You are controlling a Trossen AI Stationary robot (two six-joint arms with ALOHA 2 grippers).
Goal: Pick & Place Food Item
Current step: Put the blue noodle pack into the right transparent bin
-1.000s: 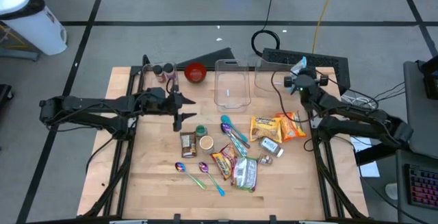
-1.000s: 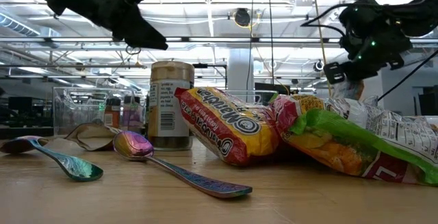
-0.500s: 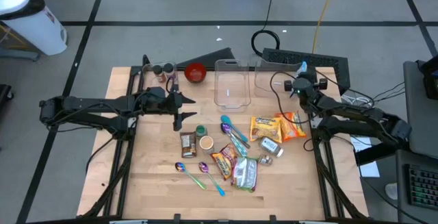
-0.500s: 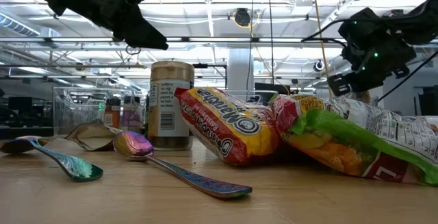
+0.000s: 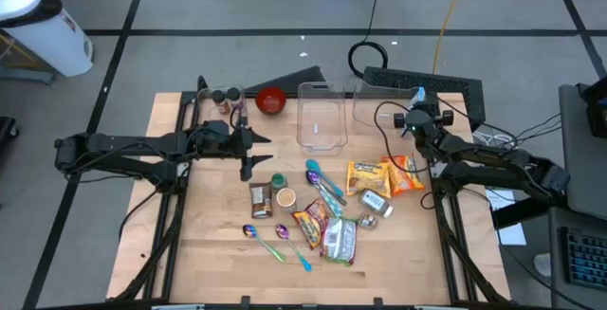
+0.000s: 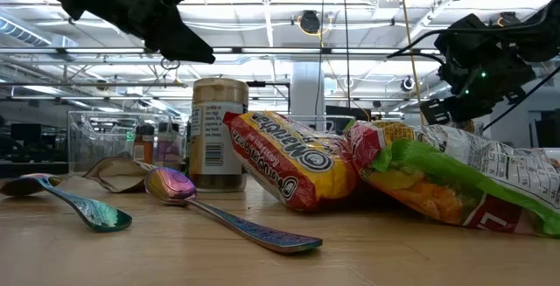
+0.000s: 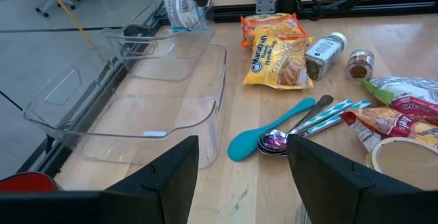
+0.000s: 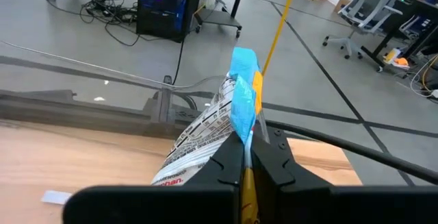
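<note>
My right gripper (image 5: 415, 111) is at the table's far right, shut on a white printed food packet with a blue edge (image 8: 233, 101). It holds the packet in the right one of two clear bins (image 5: 375, 101). The left wrist view shows that packet's lower part below this bin's rim. My left gripper (image 5: 248, 152) waits open above the table's left half, near the other clear bin (image 5: 321, 116), with nothing between its fingers (image 7: 171, 176). My right gripper pinches the packet between its two fingers, on the packet's flat faces (image 8: 236, 138). The blue sealed edge (image 8: 243, 73) stands out beyond the fingertips. The packet is lowered into the bin.
Loose on the table's middle lie yellow noodle packets (image 5: 379, 175), more wrapped snacks (image 5: 327, 229), several spoons (image 5: 322, 182), small jars (image 5: 285, 196) and a spice bottle (image 5: 375, 203). A red bowl (image 5: 271, 100) and two small jars (image 5: 228, 97) stand at the far left.
My right gripper has sunk a little with the packet still held in it. The left arm has kept still.
</note>
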